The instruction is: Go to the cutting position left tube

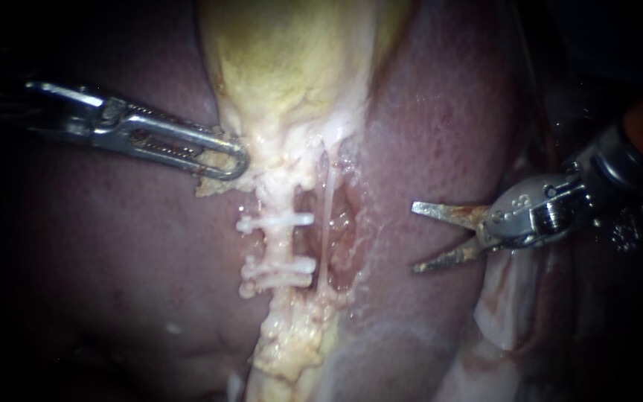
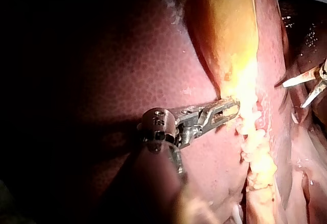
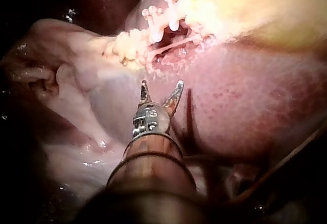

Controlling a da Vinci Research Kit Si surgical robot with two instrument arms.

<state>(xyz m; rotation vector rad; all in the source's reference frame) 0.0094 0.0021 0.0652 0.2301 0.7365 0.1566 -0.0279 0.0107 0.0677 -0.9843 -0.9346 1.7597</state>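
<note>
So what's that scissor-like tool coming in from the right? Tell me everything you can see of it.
The right instrument is a slim metal tool entering from the right. Its shaft ends in a shiny silver wrist joint, from which two short pointed blades spread in an open V, dull and brownish. They grip nothing. It hovers over the liver, tips aimed at the clipped tube but short of it; contact with the liver can't be judged.

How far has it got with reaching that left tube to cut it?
Done: white clips sit across the pale left tube, and the left instrument grips the yellow-green gallbladder. In hand: the right instrument, jaws open, hovers over the dark red liver. Left: bringing them around the tube between clips.
</note>
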